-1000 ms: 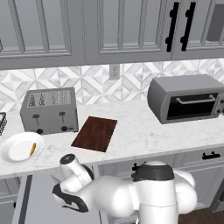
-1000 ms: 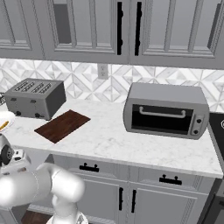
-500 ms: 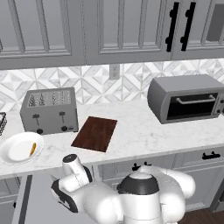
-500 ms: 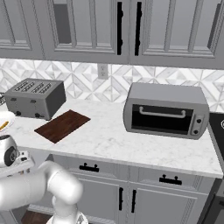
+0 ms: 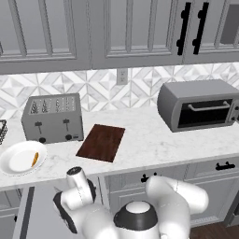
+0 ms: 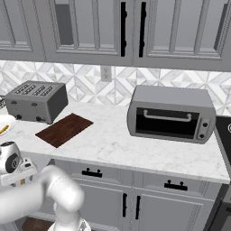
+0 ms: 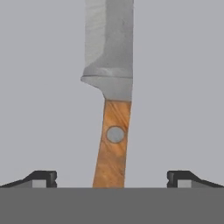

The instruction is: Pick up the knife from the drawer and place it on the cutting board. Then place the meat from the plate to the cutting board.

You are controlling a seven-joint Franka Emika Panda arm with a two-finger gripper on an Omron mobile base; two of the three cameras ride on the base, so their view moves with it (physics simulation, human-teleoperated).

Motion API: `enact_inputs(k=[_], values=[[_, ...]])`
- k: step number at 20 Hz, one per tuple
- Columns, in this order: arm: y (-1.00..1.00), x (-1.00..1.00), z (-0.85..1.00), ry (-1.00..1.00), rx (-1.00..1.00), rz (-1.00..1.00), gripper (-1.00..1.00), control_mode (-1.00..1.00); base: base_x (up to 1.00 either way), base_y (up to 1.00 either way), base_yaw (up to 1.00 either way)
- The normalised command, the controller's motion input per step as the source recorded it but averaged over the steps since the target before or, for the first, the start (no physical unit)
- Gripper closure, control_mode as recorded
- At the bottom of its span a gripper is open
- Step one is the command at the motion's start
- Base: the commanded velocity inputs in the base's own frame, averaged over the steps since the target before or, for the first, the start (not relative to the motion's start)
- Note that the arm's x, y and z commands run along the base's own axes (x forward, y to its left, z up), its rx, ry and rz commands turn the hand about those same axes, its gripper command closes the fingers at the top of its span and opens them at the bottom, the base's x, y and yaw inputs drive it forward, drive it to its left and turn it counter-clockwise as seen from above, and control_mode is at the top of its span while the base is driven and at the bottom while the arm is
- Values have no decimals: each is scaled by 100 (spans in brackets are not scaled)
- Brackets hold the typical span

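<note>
The knife (image 7: 114, 131) lies flat on the grey floor of the open drawer (image 7: 43, 87), tan wooden handle toward me and grey blade pointing away. My gripper (image 7: 112, 177) hangs straight over the handle, open, one dark fingertip (image 7: 43, 177) on each side of it and well apart from it. The drawer (image 5: 44, 205) stands pulled out below the counter, with my hand reaching down into it. On the counter lies the dark reddish cutting board (image 5: 101, 142) (image 6: 64, 129). Left of it sits the white plate (image 5: 18, 161) with the small orange meat (image 5: 34, 158).
A grey toaster (image 5: 52, 117) stands behind the plate and board. A toaster oven (image 5: 198, 105) sits on the counter to the right. Wall cabinets hang above, and closed base cabinets with black handles (image 5: 225, 165) run under the counter.
The arm's upper links have swung round while the hand has stayed low over the drawer. The jaws have stayed open.
</note>
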Motion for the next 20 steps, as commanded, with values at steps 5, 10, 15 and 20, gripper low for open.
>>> enact_inputs(k=[5,10,15,20], values=[[3,0,-29,3,0,5,-100,-100,0,0,0],[2,-5,-30,1,0,2,-100,-100,0,0,0],[0,-7,-17,1,0,0,100,-100,0,0,0],[0,-11,-8,1,0,0,100,-100,0,0,0]])
